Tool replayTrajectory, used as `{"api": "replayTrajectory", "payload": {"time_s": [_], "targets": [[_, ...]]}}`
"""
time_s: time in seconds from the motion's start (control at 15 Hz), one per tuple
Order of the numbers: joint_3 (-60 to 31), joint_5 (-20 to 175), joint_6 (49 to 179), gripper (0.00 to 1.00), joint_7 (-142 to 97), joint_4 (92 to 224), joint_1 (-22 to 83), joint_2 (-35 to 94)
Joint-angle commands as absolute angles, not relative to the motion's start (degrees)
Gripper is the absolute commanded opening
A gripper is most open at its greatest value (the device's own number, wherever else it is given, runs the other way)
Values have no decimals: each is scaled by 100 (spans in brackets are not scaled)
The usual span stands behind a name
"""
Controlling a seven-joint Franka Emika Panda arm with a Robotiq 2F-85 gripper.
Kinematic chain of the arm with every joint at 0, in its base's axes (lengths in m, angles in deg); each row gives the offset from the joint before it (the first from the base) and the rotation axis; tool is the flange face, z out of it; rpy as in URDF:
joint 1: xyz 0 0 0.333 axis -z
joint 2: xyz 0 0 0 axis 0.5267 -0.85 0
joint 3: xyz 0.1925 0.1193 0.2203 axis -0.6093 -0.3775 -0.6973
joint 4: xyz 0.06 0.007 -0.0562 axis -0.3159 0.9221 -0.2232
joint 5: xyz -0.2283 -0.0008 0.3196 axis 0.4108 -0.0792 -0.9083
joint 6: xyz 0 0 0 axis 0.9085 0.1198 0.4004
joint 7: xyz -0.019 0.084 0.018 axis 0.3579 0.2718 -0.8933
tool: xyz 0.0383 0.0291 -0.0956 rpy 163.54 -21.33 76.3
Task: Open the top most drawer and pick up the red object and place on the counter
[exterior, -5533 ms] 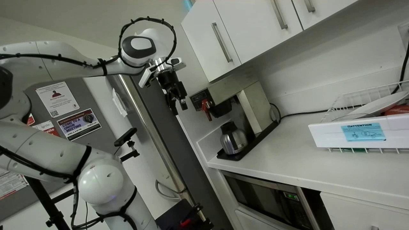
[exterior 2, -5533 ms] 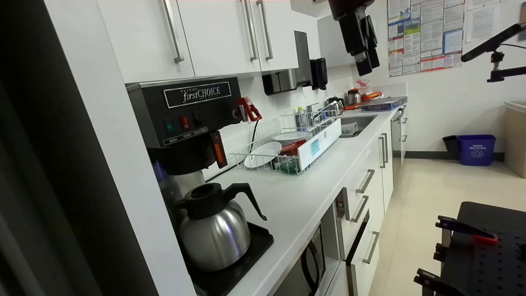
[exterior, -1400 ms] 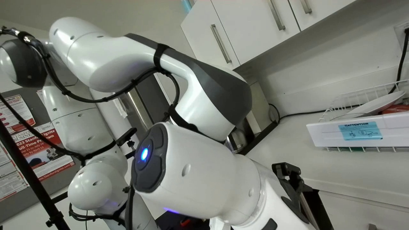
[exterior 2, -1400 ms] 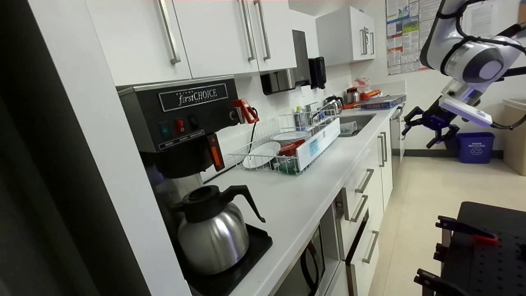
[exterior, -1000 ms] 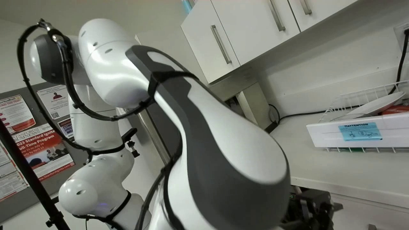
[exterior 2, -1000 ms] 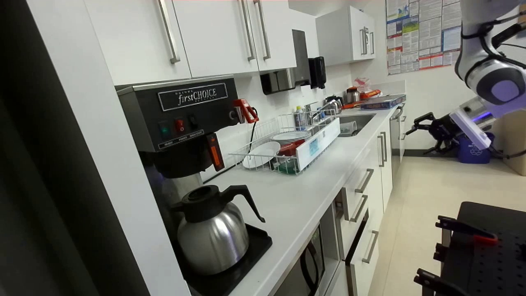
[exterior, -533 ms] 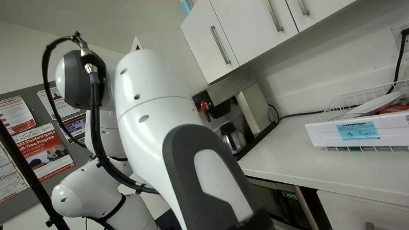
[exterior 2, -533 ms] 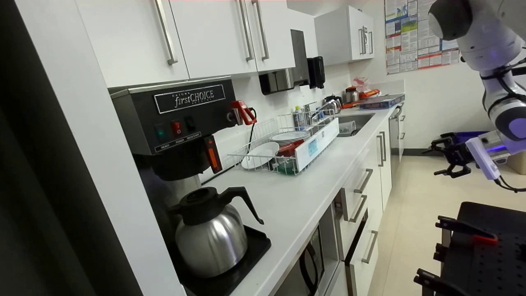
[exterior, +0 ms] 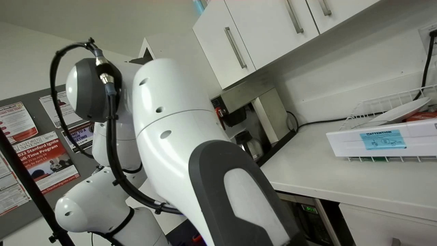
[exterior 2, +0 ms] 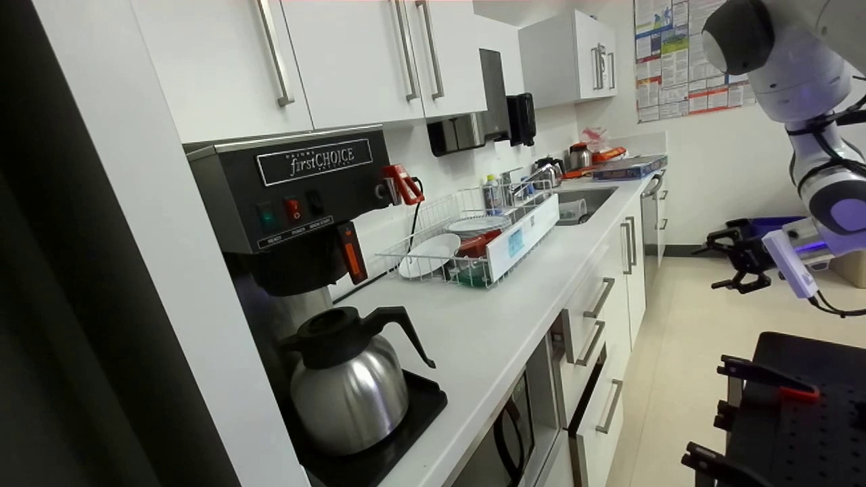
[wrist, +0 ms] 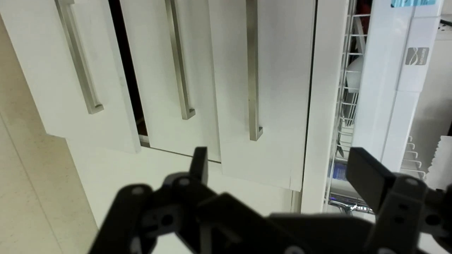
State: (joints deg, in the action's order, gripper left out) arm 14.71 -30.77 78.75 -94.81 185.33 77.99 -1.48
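The topmost drawer (wrist: 282, 88) shows in the wrist view with a long bar handle (wrist: 252, 70), directly under the counter edge; whether it is fully closed I cannot tell. In both exterior views the white counter (exterior: 307, 171) runs along the wall. My black gripper (exterior 2: 703, 269) hangs in front of the drawer fronts, apart from them. Its fingers (wrist: 199, 164) stand wide apart in the wrist view, nothing between them, with the top drawer's end behind the gap. The red object is hidden or out of view.
A lower drawer (wrist: 95, 70) sticks out slightly, leaving a dark gap. On the counter are a wire dish rack (exterior 2: 521, 240), a coffee machine (exterior 2: 318, 189) and a steel carafe (exterior 2: 352, 399). A black perforated platform (exterior 2: 825, 439) stands below the gripper. Wall cupboards (exterior: 273, 30) hang above.
From high near the coffee machine, the arm has swung round and lowered, its gripper turning toward the drawer fronts. Over the last half second it has still moved a little. The jaws have stayed open.
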Motion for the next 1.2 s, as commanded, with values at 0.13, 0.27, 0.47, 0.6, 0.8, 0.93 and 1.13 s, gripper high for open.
{"api": "replayTrajectory", "payload": {"time_s": [0.13, 0.27, 0.47, 0.6, 0.8, 0.93, 1.13], "targets": [[946, -3997, 7740, 100, -10878, 18141, 8089, -835], [776, -4114, 7452, 100, -11152, 17812, 8228, -1222], [636, -3972, 7005, 100, -11039, 17275, 8431, -1669], [577, -3889, 6717, 100, -10846, 16915, 8552, -1878], [407, -3903, 6325, 100, -10475, 16514, 8729, -2048], [296, -3921, 6212, 100, -10284, 16381, 8734, -2071], [290, -3998, 6385, 100, -10382, 16480, 8652, -2014]]}}
